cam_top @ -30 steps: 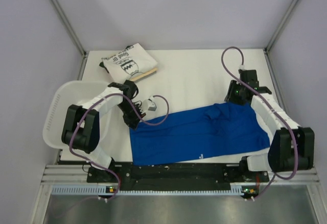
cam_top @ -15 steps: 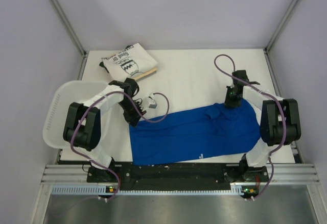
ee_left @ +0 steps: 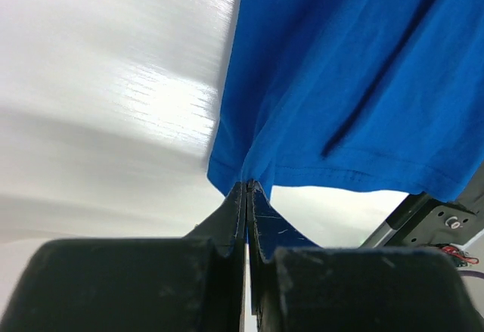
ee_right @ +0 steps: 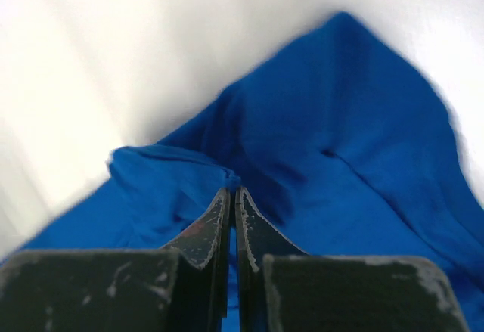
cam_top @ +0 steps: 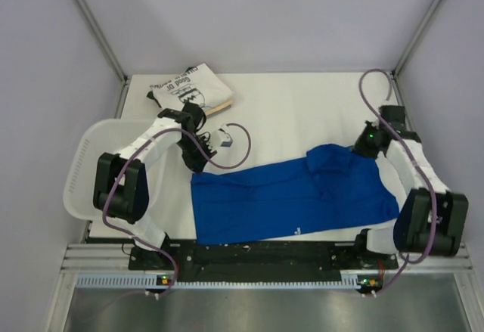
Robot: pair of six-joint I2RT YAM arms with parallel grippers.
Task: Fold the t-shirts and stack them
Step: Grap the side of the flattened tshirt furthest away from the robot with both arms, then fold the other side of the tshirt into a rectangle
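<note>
The white tabletop (cam_top: 287, 113) carries everything in the scene. Spread across its near half lies the royal blue t-shirt (cam_top: 295, 196), stretched out left to right as a long band. Its near edge runs close to the arms' mounting rail, and a bunched, folded-over patch sits at its far right part. No print shows on the side facing up.

At the left edge of the tabletop sits a white plastic slotted basket (cam_top: 83, 166), partly under the left arm.

In the far left corner rests the white t-shirt (cam_top: 189, 94), folded into a compact packet. Its black drawing and lettering face up, and it lies well apart from the blue one.

The left end effector (ee_left: 247, 190) is at the blue shirt's far left corner. Its fingers (ee_left: 234, 211) are pressed together with the hem corner pinched between the tips.

The right end effector (ee_right: 233, 194) is at the shirt's far right part. Its fingers (ee_right: 253, 226) are likewise closed tight, nipping a raised fold of blue cloth.
</note>
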